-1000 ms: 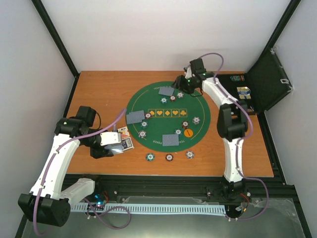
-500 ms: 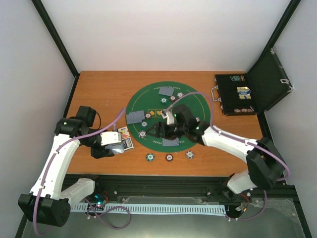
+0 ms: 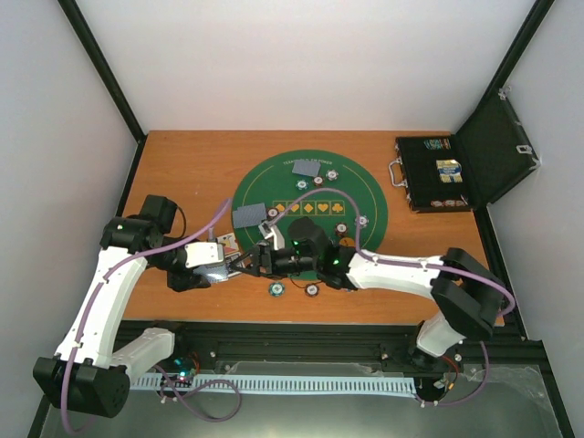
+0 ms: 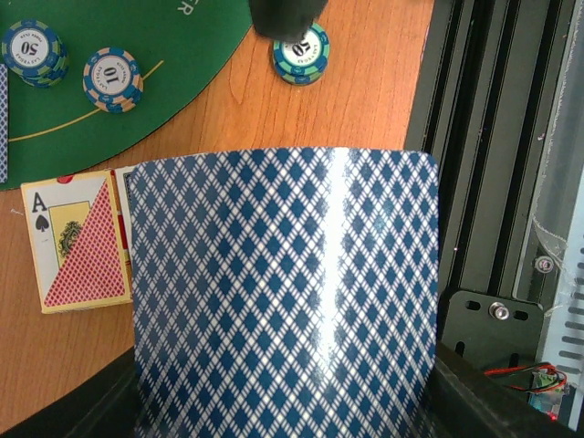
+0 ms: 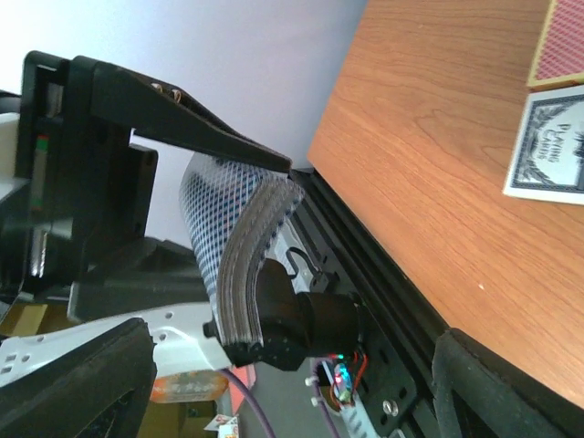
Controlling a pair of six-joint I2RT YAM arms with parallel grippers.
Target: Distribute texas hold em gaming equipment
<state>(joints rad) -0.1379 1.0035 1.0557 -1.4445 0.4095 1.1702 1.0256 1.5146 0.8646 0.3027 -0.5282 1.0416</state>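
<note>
2 white-shelled arms with black joint housings fill the overhead frame, left arm (image 3: 96,301) at lower left, right arm (image 3: 401,269) at lower right. A lilac cable (image 3: 215,217) runs along each; small green lights glow on the joints. The left gripper (image 3: 222,270), black-fingered, carries a white wrist block.

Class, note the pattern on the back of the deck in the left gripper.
The card deck shows a blue-and-white diamond lattice, clearest in the left wrist view.

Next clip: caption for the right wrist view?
Open right gripper faces the blue-backed card deck clamped in the left gripper beside the table.
</note>
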